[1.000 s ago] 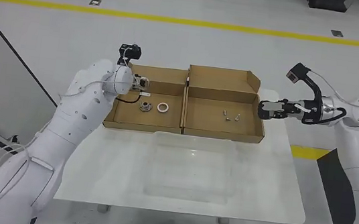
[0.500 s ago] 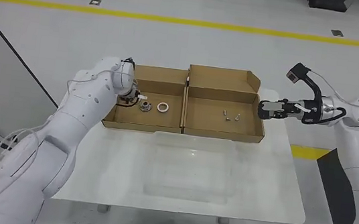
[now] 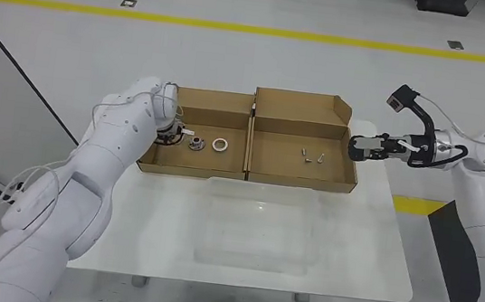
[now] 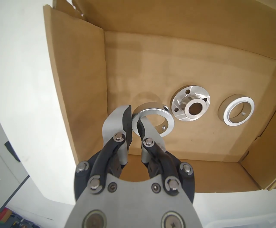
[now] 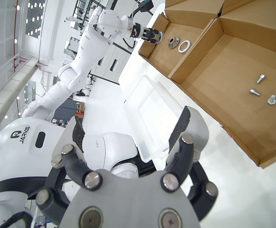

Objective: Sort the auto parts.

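Note:
My left gripper (image 4: 134, 121) is shut on the rim of a silver collar ring (image 4: 153, 118), one finger inside it and one outside, low in the left cardboard box (image 4: 75, 90). Beside it on the box floor lie a flanged hub (image 4: 190, 105) and a second ring (image 4: 237, 112). In the top view the left gripper (image 3: 179, 132) is just left of the hub (image 3: 196, 143) and the ring (image 3: 220, 145). Small bolts (image 5: 254, 92) lie in the right box (image 3: 301, 122). My right gripper (image 5: 131, 121) is open and holds nothing, just outside that box's right wall (image 3: 355, 148).
A clear plastic bin (image 3: 256, 226) sits on the white table (image 3: 366, 257) in front of the two boxes. The boxes stand side by side along the table's far edge, with raised flaps at the back.
The left arm has swung round and its gripper has dropped lower and leftward in the left box, beside the hub. The right arm has not moved.

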Available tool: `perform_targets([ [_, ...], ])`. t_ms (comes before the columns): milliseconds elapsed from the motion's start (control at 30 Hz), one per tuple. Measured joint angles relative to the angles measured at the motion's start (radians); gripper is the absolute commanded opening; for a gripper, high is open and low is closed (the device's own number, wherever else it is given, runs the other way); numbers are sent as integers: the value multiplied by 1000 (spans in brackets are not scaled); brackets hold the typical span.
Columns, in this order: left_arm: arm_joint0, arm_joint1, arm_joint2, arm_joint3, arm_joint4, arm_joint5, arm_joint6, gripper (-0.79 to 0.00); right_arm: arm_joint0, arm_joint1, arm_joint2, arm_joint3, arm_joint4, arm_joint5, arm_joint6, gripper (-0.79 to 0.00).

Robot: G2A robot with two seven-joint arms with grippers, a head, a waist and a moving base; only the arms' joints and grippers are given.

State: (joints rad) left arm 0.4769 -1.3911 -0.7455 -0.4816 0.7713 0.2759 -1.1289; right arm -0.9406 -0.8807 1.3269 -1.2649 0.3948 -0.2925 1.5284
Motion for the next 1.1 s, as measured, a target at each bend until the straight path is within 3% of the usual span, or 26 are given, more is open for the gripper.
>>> perform_targets([
  [400,-26,-45,22,120,-6,-28,6,-785,0,0,0,0,0,0,0,0],
  [433,-28,-48,24,127,-6,-31,8,-730,0,0,0,0,0,0,0,0],
  [500,-31,-54,25,141,-7,-38,11,-545,0,0,0,0,0,0,0,0],
  [600,-37,-62,27,159,-7,-50,17,-394,0,0,0,0,0,0,0,0],
  [733,-45,-70,28,178,-6,-64,29,-3,0,0,0,0,0,0,0,0],
  [1100,-81,-71,-13,191,-59,-110,117,0,0,0,0,0,0,0,0,0],
])
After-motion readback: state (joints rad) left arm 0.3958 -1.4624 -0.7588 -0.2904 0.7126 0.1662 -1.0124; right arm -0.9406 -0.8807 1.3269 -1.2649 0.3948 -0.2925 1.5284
